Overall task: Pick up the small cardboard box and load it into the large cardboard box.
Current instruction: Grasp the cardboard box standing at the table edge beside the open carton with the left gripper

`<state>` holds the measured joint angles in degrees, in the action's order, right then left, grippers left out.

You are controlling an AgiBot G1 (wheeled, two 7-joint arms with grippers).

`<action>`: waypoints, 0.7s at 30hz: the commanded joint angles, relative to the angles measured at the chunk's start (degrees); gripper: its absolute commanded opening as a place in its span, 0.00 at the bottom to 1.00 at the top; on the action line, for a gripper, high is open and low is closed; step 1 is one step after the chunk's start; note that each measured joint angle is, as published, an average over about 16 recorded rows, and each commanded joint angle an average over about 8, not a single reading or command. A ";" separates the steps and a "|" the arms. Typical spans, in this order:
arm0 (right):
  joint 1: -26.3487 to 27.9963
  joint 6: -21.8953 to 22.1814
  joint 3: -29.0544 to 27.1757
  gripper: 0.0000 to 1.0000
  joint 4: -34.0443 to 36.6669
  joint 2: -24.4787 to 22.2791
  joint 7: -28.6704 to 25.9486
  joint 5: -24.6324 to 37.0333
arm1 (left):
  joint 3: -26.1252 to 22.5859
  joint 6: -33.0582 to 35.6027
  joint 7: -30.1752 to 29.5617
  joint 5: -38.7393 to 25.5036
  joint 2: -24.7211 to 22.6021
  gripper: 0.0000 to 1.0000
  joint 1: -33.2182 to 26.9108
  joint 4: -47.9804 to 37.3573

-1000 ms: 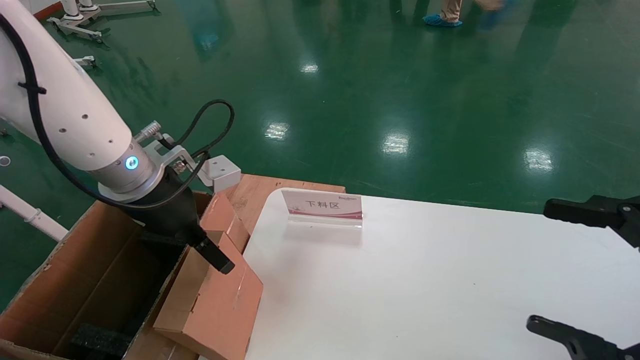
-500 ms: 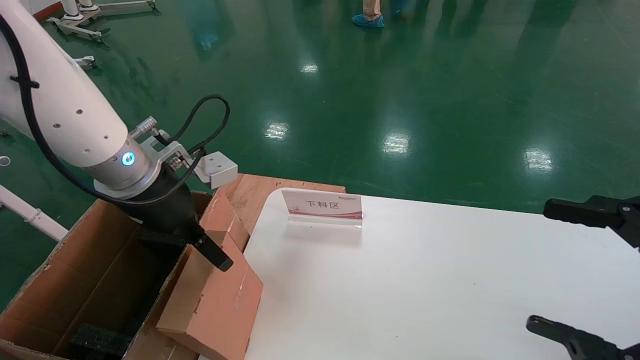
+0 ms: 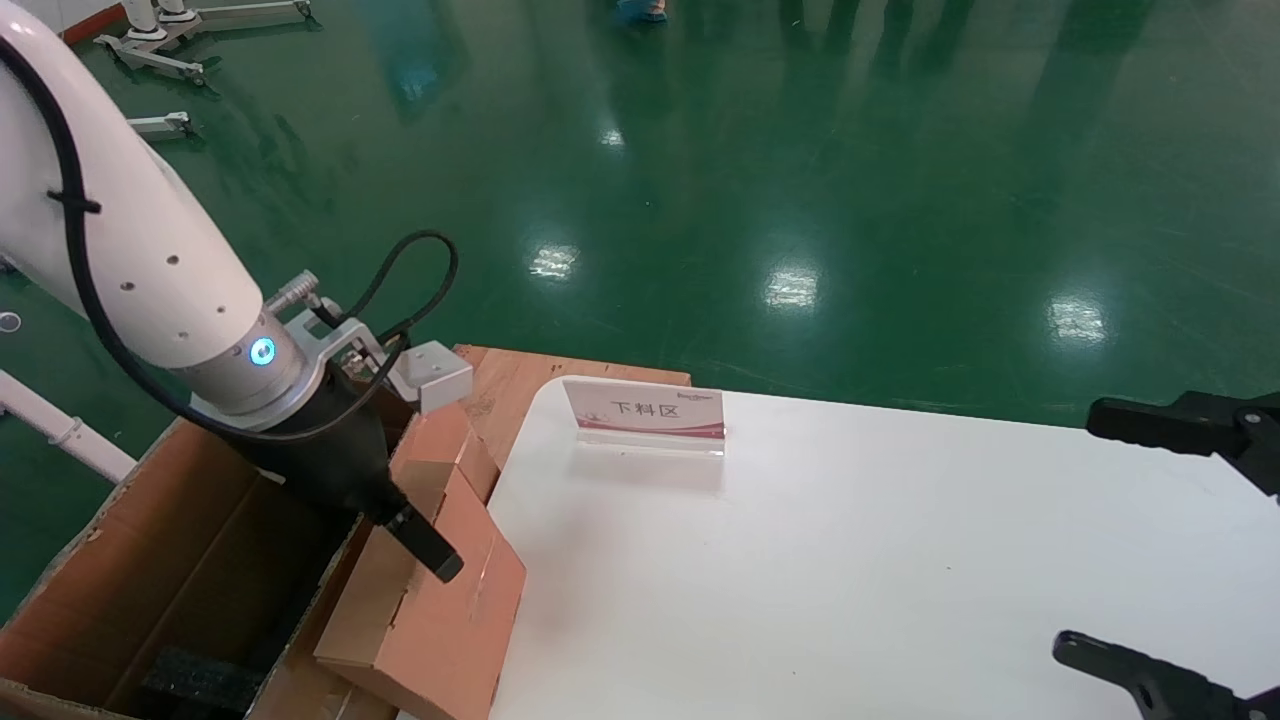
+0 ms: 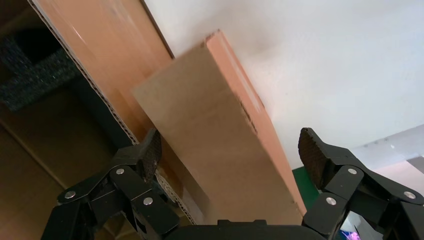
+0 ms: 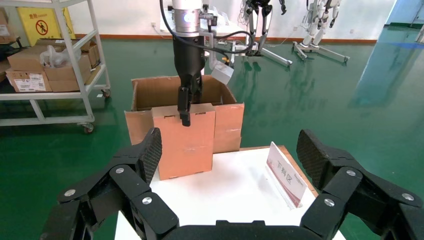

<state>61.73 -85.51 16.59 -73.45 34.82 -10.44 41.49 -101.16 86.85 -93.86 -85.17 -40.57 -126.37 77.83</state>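
The small cardboard box [image 3: 430, 610] stands tilted at the white table's left edge and leans on the large cardboard box [image 3: 150, 540]. My left gripper [image 3: 400, 530] is open and straddles the small box's upper end. One finger [image 3: 428, 545] lies over its outer face; the other is hidden inside the carton. In the left wrist view the small box [image 4: 215, 140] sits between the wide-apart pads of the left gripper [image 4: 230, 150], with a clear gap on the table side. The right wrist view shows the small box [image 5: 185, 142] in front of the large box [image 5: 227, 117]. Black foam [image 3: 195, 680] lies in the carton.
A sign stand [image 3: 645, 410] with a red band stands at the white table's [image 3: 850, 560] back left. A wooden board [image 3: 520, 375] lies behind the carton. My right gripper [image 3: 1075, 528] is open, parked at the table's right edge. A shelf cart [image 5: 50, 65] stands beyond on the green floor.
My left gripper has dropped a little lower along the small box's upper end. The small box has hardly shifted. The right arm has not moved.
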 commanded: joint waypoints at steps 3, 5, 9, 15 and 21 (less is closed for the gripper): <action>0.00 0.01 0.01 1.00 0.00 -0.01 0.01 -0.01 | -0.74 -0.23 -0.15 0.36 0.24 1.00 0.42 -0.02; 0.00 0.01 0.02 1.00 0.00 -0.01 0.01 -0.02 | -1.04 -0.38 -0.13 0.47 0.39 1.00 0.61 -0.02; 0.01 0.02 0.04 1.00 0.00 -0.02 0.02 -0.03 | -1.58 -0.64 -0.13 0.50 0.66 1.00 0.84 -0.04; 0.00 0.03 0.05 1.00 0.01 -0.03 0.03 -0.04 | -2.01 -1.19 -0.55 0.69 1.21 1.00 1.04 -0.11; 0.00 0.04 0.07 0.98 0.02 -0.03 0.03 -0.04 | -1.98 -1.64 -0.76 1.03 1.55 0.88 1.13 -0.17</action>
<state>61.73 -85.47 16.65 -73.44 34.79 -10.41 41.45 -103.15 85.37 -94.53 -84.28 -39.16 -125.27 77.67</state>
